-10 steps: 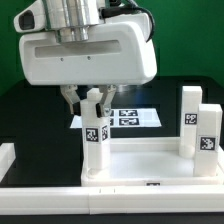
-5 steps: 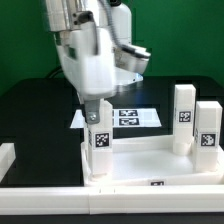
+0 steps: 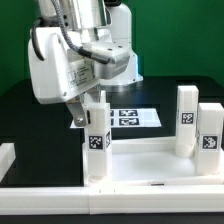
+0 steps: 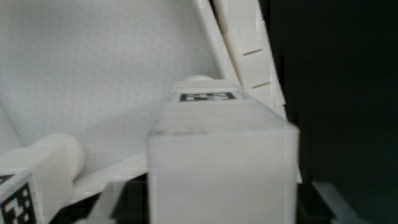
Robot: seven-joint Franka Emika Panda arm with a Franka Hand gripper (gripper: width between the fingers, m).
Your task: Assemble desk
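Observation:
The white tabletop panel (image 3: pixel 145 165) lies upside down, rim up, near the front. A white tagged leg (image 3: pixel 96 140) stands upright at the panel's corner on the exterior view's left. My gripper (image 3: pixel 89 108) is opening around the top of this leg from above. In the wrist view the leg (image 4: pixel 217 150) fills the middle between my jaws, my gripper (image 4: pixel 217 205) opening round it, with the panel (image 4: pixel 98 80) below. Two more tagged legs (image 3: pixel 186 118) (image 3: pixel 208 133) stand upright on the panel's side at the exterior view's right.
The marker board (image 3: pixel 128 117) lies flat on the black table behind the panel. A long white border rail (image 3: pixel 100 196) runs along the front, with a raised end (image 3: pixel 6 156) at the exterior view's left.
My hand has turned about its vertical axis over the leg, its broad face swinging toward the exterior view's left. The leg has stayed upright at the same corner.

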